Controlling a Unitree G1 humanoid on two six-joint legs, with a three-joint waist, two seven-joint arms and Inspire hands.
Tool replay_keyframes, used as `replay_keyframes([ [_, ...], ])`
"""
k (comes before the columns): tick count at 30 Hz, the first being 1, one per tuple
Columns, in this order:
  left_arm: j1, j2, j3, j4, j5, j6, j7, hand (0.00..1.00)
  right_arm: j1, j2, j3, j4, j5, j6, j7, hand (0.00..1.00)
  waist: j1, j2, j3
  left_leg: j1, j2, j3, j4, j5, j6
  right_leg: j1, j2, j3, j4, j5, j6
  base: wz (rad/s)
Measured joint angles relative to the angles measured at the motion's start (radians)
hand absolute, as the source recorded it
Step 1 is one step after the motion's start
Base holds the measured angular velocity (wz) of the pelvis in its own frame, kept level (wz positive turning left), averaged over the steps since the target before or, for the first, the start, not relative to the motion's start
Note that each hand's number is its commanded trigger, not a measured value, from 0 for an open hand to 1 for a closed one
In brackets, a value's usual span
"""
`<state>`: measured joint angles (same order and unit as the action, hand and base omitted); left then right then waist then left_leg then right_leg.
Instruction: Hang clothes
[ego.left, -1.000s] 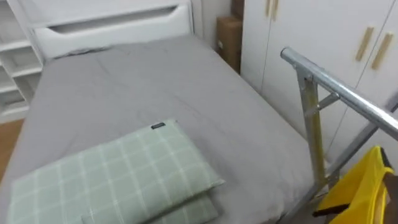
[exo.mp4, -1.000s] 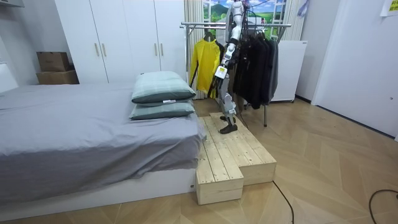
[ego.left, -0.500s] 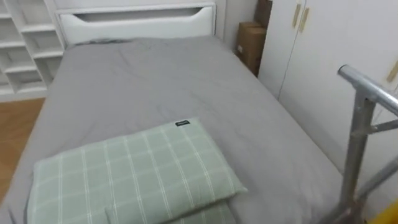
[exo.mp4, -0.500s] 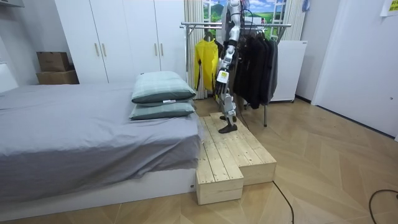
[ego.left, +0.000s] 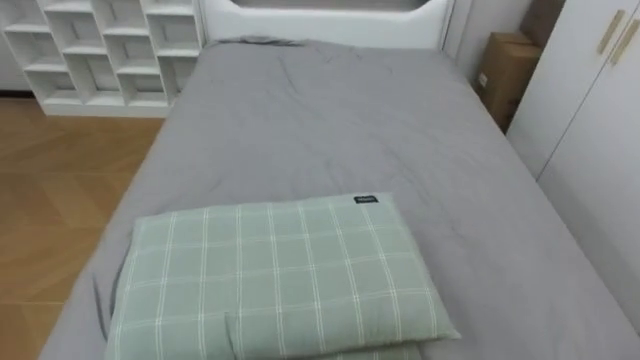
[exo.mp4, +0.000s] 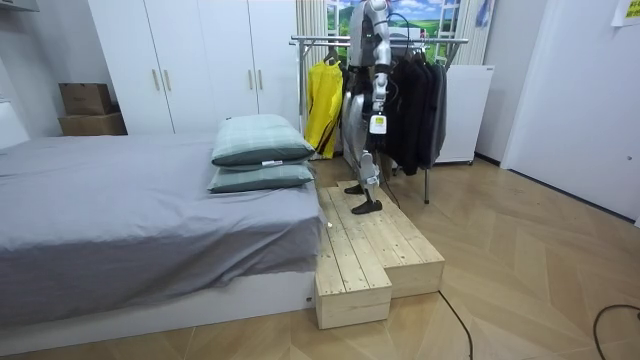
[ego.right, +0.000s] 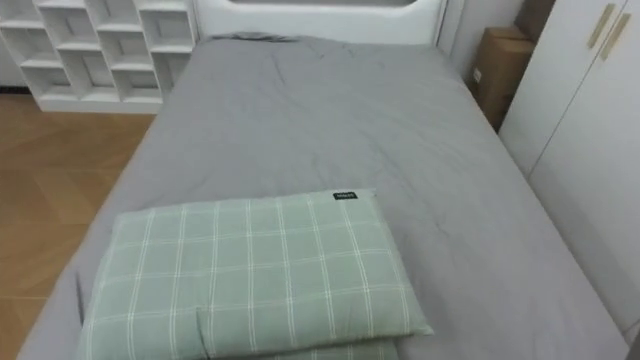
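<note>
- We see the yellow jacket (exo.mp4: 322, 95) hanging on the rack (exo.mp4: 310, 41), beside dark clothes (exo.mp4: 415, 100).
- The left robot hand (exo.mp4: 377, 126) hangs before the rack; we cannot tell whether it is open or closed.

**Robot turned away from the clothes rack**

In the room view the robot's body is turned further from the clothes rack (exo.mp4: 310, 41) and toward the bed (exo.mp4: 120, 200); a second ago it was angled half toward the rack. The eye views are swung with it. The rack's metal rail and the yellow garment (exo.mp4: 322, 95) are carried out past their right edge, the green checked pillow (ego.left: 275, 275) is brought to the middle, and a white shelf unit (ego.left: 100, 50) is brought in on the side away from the rack.
</note>
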<state>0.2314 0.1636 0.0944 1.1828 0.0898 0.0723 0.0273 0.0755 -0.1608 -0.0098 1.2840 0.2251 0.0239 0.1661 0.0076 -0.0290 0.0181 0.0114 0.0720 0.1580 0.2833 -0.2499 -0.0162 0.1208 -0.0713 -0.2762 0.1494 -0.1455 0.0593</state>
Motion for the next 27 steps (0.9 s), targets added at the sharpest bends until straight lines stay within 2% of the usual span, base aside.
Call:
replay_keyframes([
  [3, 0.000, -0.015, -0.003, 0.000, 0.032, 0.014, 0.001, 0.00, -0.005, 0.007, 0.030, 0.005, 0.004, -0.001, 0.000, 0.00, -0.002, -0.012, -0.0035, 0.001, -0.002, -0.015, 0.004, 0.000, 0.000, 0.013, 0.001, -0.001, -0.002, -0.001, 0.001, 0.14],
  [6, -0.005, -0.020, -0.041, -0.004, 0.056, 0.016, 0.000, 0.00, -0.006, 0.013, 0.050, 0.005, 0.014, 0.000, 0.000, 0.00, -0.003, -0.018, -0.0056, 0.000, -0.005, -0.030, 0.014, 0.001, 0.000, 0.029, 0.002, 0.002, -0.012, -0.001, 0.001, 0.14],
  [10, -0.020, -0.021, -0.042, -0.005, 0.085, 0.033, -0.001, 0.00, -0.009, 0.012, 0.058, 0.011, 0.008, 0.000, 0.000, 0.00, -0.003, -0.015, -0.0079, -0.002, -0.007, -0.051, 0.027, 0.001, -0.001, 0.041, 0.005, 0.001, -0.013, -0.001, 0.000, 0.10],
  [14, -0.033, -0.021, -0.058, -0.006, 0.120, 0.052, -0.019, 0.00, -0.008, 0.011, 0.065, 0.007, 0.011, 0.001, 0.000, 0.00, -0.004, -0.013, -0.0086, -0.016, -0.006, -0.053, 0.043, 0.001, -0.001, 0.037, 0.006, 0.001, -0.013, -0.002, 0.000, 0.04],
  [19, -0.043, -0.022, -0.060, -0.006, 0.136, 0.053, -0.040, 0.00, -0.004, 0.011, 0.064, 0.003, 0.014, 0.000, 0.000, 0.00, -0.003, -0.009, -0.0105, -0.013, -0.006, -0.051, 0.046, 0.001, 0.000, 0.038, 0.005, 0.004, -0.011, -0.001, -0.002, -0.01],
  [27, -0.021, -0.032, -0.060, -0.006, 0.143, 0.055, -0.041, 0.00, 0.002, 0.012, 0.064, -0.005, 0.014, -0.001, 0.001, 0.00, -0.004, -0.006, -0.0099, 0.013, -0.008, -0.047, 0.033, 0.001, 0.000, 0.056, 0.004, 0.005, -0.014, -0.007, -0.006, 0.00],
])
